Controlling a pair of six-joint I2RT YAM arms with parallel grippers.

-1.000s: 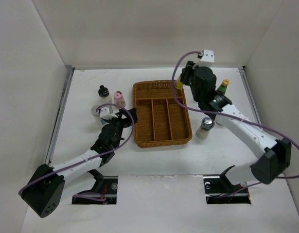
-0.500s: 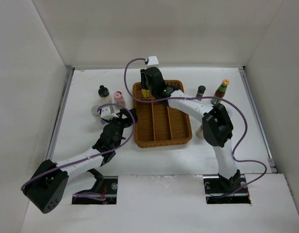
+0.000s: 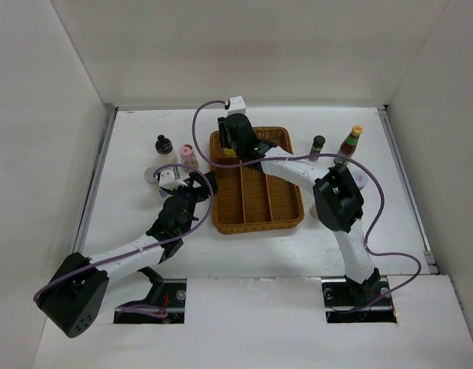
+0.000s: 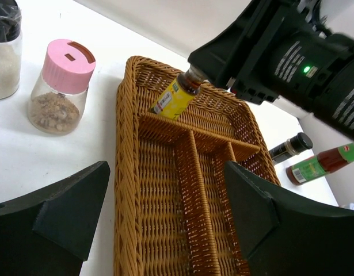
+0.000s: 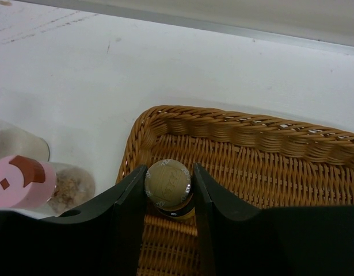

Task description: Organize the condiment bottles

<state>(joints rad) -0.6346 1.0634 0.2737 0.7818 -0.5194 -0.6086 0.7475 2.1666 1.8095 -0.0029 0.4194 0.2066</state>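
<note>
One yellow-labelled bottle [image 4: 172, 99] is clamped by its cap in the right tool [image 5: 168, 179], tilted inside the wicker tray [image 4: 126, 172], in the far compartment. The left tool [image 4: 165, 198] is wide open, empty, beside the left rim.

At least six condiment bottles [image 3: 188, 156], one four-compartment wicker tray [image 3: 259, 226] and two arms [image 3: 136, 250] are in view.

Tray [image 4: 165, 190], centre frame: woven wicker, brown, rough, faint sheen. Table [image 4: 105, 132]: white, smooth, matt. Jar [image 4: 50, 109], upper left: clear body, glass or plastic not determinable. Pink cap [image 4: 67, 64]: smooth matt plastic. Yellow bottle [image 4: 172, 99]: glossy printed label. Bottle cap [image 5: 168, 183]: dull, metallic-looking. Left fingers [image 4: 56, 221], lower corners: black plastic, matt. Right fingers [image 5: 128, 224]: black plastic, smooth, slight sheen.
</note>
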